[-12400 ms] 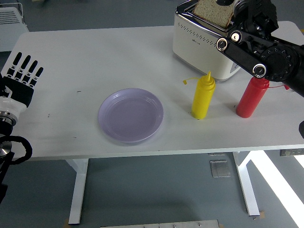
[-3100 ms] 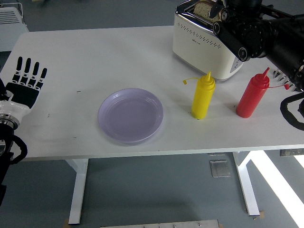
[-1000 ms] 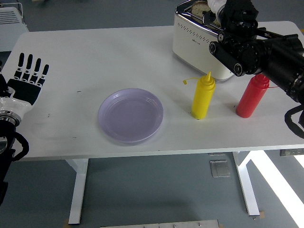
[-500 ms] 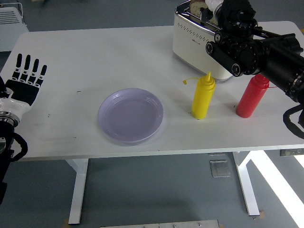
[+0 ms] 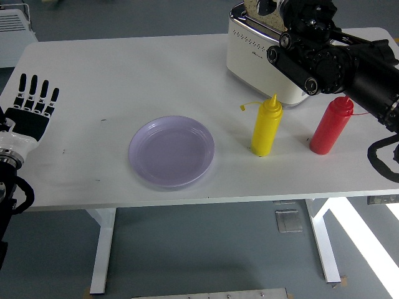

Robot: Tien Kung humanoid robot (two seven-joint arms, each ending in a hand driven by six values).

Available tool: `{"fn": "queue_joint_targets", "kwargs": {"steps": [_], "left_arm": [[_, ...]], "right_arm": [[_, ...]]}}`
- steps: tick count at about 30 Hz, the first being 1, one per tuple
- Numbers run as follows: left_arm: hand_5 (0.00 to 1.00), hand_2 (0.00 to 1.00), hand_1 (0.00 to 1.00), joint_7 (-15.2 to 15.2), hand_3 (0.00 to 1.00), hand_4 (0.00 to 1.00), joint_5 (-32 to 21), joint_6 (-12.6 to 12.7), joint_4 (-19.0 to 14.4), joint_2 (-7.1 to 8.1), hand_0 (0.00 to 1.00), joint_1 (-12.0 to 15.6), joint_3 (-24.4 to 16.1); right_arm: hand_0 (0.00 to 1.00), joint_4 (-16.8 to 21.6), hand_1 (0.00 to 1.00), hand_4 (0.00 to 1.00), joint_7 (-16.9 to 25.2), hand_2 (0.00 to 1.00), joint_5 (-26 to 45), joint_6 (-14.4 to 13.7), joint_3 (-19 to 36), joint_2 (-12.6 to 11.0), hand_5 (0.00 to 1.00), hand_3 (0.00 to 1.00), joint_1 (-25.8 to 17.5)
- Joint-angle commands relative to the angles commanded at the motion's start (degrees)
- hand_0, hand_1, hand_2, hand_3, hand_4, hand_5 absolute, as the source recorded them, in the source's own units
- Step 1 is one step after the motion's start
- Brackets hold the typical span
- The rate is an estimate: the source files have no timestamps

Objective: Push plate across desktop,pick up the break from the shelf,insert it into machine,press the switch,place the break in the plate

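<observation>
A: Right hand (image 5: 305,15) sits over the toaster (image 5: 265,53) top; fingers hidden behind the wrist, so can't tell if they grip. Bread shows plainly, a broad part standing out of the slot by the top edge.

B: Left hand (image 5: 31,109)?

A: Flat, fingers spread, empty, at the left table (image 5: 112,75) edge. Plate (image 5: 172,151) sits mid-table, near edge.

B: Doing this step well?

A: My judgement: move straight up and down over the slot, and keep the forearm off the yellow bottle (image 5: 267,126) and red bottle (image 5: 330,126).
</observation>
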Motion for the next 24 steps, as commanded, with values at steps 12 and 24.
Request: {"fn": "queue_joint_targets", "kwargs": {"steps": [12, 24], "left_arm": [[0.998, 0.679, 0.722, 0.04, 0.709, 0.62, -0.14, -0.01, 0.01, 0.03, 0.788, 0.33, -0.31], [0.998, 0.679, 0.722, 0.34, 0.71, 0.622, -0.78, -0.1, -0.06, 0.0, 0.787, 0.6, -1.36]], "right_arm": [[0.389, 5.4, 0.481, 0.234, -2.99, 0.438, -2.73, 0.08, 8.65, -4.01, 0.002, 0.368, -0.78], [0.386, 17.94, 0.476, 0.238, -6.45, 0.439, -4.89, 0.39, 15.28, -9.64, 0.002, 0.367, -3.53]]}}
